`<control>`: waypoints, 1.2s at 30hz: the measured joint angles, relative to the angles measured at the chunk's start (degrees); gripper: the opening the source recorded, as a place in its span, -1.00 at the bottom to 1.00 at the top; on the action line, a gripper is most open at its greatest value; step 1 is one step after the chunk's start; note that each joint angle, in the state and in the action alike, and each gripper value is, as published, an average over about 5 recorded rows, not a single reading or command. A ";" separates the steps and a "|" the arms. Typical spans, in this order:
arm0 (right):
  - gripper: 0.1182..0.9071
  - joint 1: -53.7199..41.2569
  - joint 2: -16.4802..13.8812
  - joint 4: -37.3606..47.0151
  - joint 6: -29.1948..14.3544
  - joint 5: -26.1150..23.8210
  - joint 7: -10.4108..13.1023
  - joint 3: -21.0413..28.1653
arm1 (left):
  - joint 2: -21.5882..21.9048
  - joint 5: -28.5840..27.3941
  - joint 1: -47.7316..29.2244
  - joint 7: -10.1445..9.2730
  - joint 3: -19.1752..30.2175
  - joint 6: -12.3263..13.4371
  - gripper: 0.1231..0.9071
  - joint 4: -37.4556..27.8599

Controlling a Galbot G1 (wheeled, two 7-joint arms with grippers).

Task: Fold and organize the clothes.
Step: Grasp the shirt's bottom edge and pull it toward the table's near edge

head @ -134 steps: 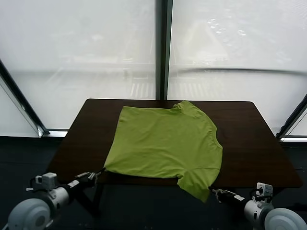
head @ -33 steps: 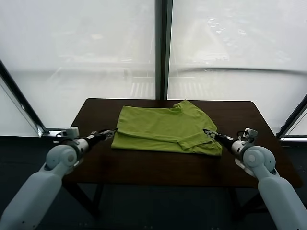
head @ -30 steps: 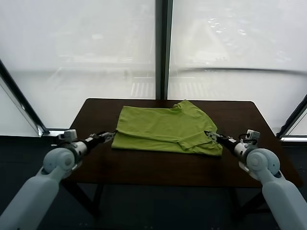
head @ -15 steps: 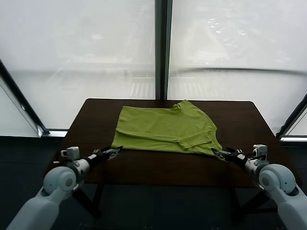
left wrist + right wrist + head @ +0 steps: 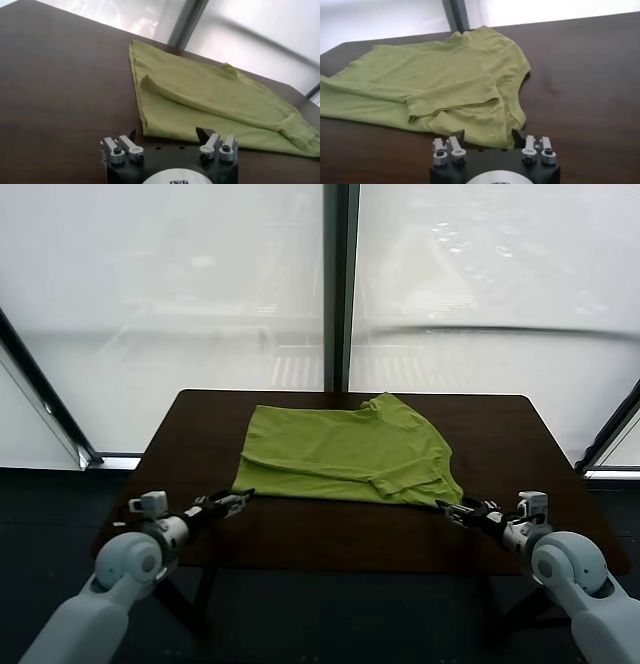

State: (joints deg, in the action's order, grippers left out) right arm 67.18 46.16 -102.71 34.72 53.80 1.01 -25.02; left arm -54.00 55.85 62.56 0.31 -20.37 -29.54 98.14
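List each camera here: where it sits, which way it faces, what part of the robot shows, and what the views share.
Head view: on the robot's head, facing forward and down at the table and T-shirt; both arms show, left gripper and right gripper at the near corners.
Left wrist view: on the left arm, facing the T-shirt; left gripper, open, shows.
Right wrist view: on the right arm, facing the T-shirt; right gripper shows.
Shared: the T-shirt and table appear in all three.

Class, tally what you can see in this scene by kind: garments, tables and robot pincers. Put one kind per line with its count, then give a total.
Lime-green T-shirt: 1
Dark brown table: 1
Robot pincers: 2, the left pincer and the right pincer, each just off a near corner of the shirt
Total: 4
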 joint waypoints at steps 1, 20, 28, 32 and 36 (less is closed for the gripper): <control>-0.19 -0.05 0.00 0.06 0.00 0.03 0.04 0.02 | -0.02 -0.16 -0.09 0.00 0.06 0.14 0.89 -0.17; -0.94 0.19 -2.33 -0.74 0.25 3.80 1.75 -0.10 | -0.41 -0.81 -0.77 -0.05 0.96 0.68 -0.86 -0.80; -0.94 2.43 -6.18 -3.31 1.74 9.52 3.91 -1.27 | 0.30 -0.81 0.51 -0.20 0.16 0.79 -0.94 0.53; -0.94 3.85 -8.51 -4.98 2.46 12.48 5.10 -1.85 | 1.04 -0.80 1.79 -0.28 -0.77 0.85 -0.94 1.60; -0.94 5.46 -11.04 -6.89 3.07 14.59 5.96 -2.33 | 2.21 -0.68 3.65 -0.35 -1.91 0.87 -0.94 3.11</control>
State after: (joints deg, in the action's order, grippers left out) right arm 72.63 35.12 -109.60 37.79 68.40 6.97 -27.34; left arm -51.79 55.17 66.22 -0.04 -22.28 -28.66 101.25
